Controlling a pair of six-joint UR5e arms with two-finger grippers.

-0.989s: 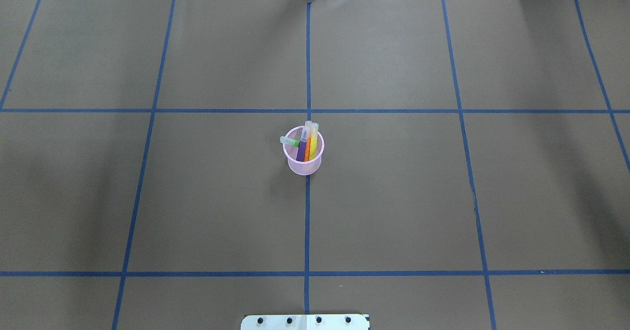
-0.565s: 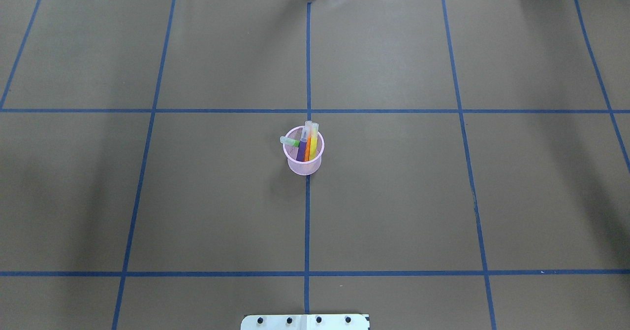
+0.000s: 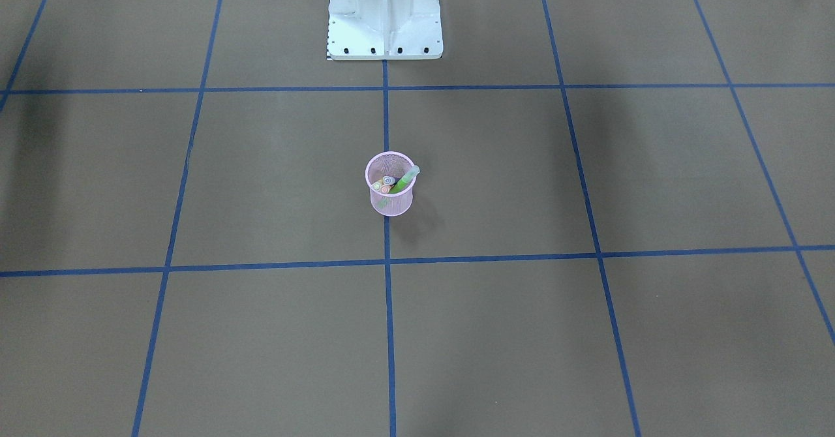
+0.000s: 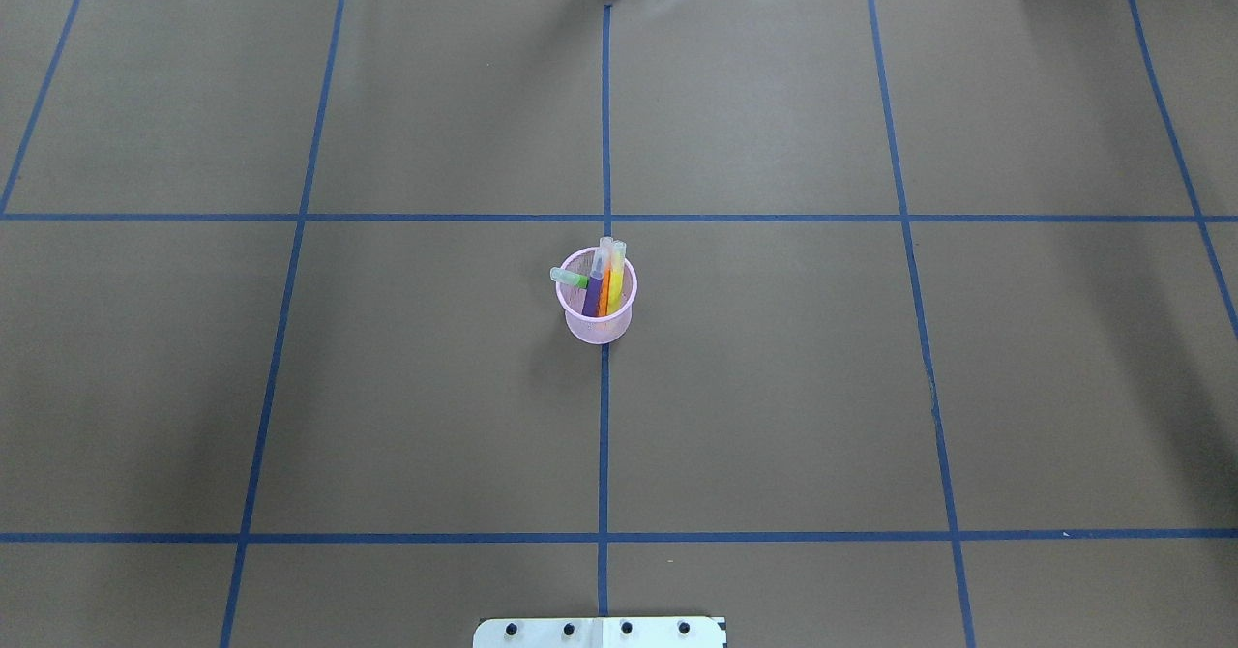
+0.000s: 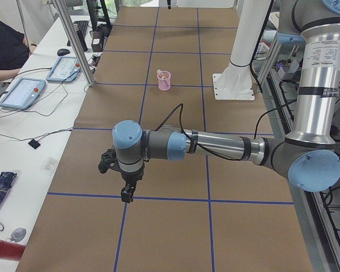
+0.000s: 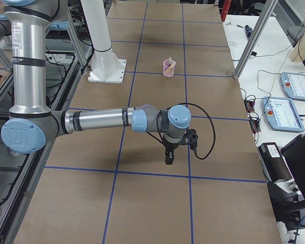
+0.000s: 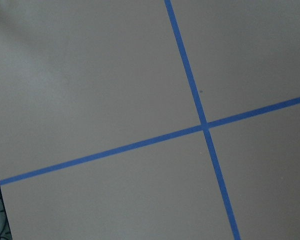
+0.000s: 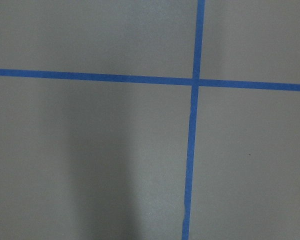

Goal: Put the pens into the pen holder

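The pen holder, a small pink mesh cup, stood upright near the middle of the table, right on the blue tape line that ran away from the robot's white pedestal. All four pens were inside it. The purple pen, the orange pen and the yellow pen stood close together, their long axes nearly upright and leaning toward the rim farthest from the robot, pale caps poking just above it. The green pen lay at a flatter slant, its cap hanging out over the rim on the robot's left side. From where I could look, no pen was lying loose on the brown paper.

Both arms were well apart from the cup. The left gripper hung pointing down over a tape crossing toward the robot's left end of the table, with the cup far off along the table from it. The right gripper hung the same way toward the opposite end. Neither looked clearly nearer to the cup; I could not pick one. Each wrist camera showed only bare paper and crossed tape, nothing between the jaws. Whether either pair of jaws was spread or closed I could not tell, since only the side views caught them.

Judging by that, the collecting looked finished. If anything were to be touched next, the green pen's overhanging cap on the left arm's side would be the likeliest spot.
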